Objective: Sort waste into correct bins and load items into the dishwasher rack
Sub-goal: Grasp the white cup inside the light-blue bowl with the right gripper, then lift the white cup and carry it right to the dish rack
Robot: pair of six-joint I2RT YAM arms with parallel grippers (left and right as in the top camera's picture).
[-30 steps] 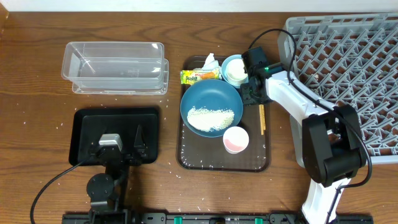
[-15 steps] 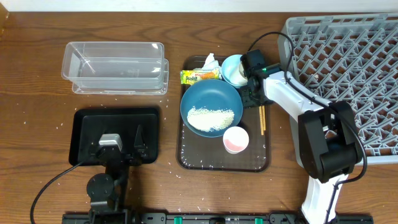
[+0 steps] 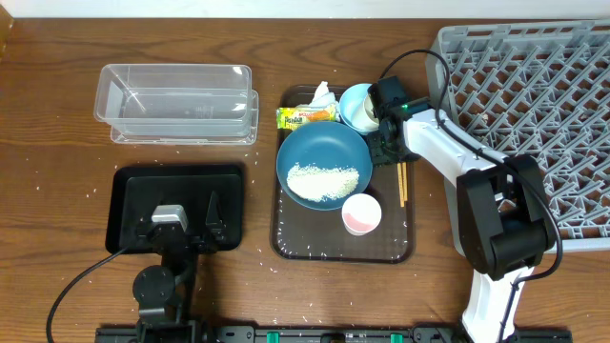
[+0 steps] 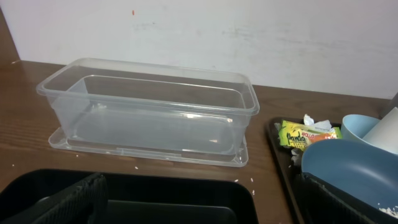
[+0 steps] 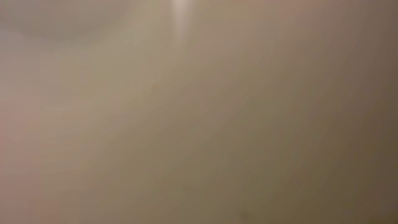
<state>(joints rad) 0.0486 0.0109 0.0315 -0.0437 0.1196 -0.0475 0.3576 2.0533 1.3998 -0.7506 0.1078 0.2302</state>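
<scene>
The dark-blue dish (image 3: 324, 152) with white rice (image 3: 322, 181) sits on the brown serving tray (image 3: 295, 243). Beside it are the pink-lined cup (image 3: 361, 213), the yellow-green wrapper (image 3: 305, 116) and the tissue (image 3: 322, 93). My right gripper (image 3: 377, 120) is pressed against the right side of the light-blue bowl (image 3: 354, 101), and its jaws are hidden. Its wrist view is a blank beige blur. The chopsticks (image 3: 401, 181) lie just below it. My left gripper (image 4: 199, 211) hangs open over the black tray (image 3: 129, 191). The clear tub (image 4: 149, 106) stands empty behind it.
The grey dishwasher rack (image 3: 534, 114) fills the right side, with my right arm reaching across its left edge. Stray rice grains dot the wood around the brown tray and the black tray.
My right gripper has nudged slightly toward the light-blue bowl. The bowl now looks tipped, showing less of its pale inside. The left arm has not moved.
</scene>
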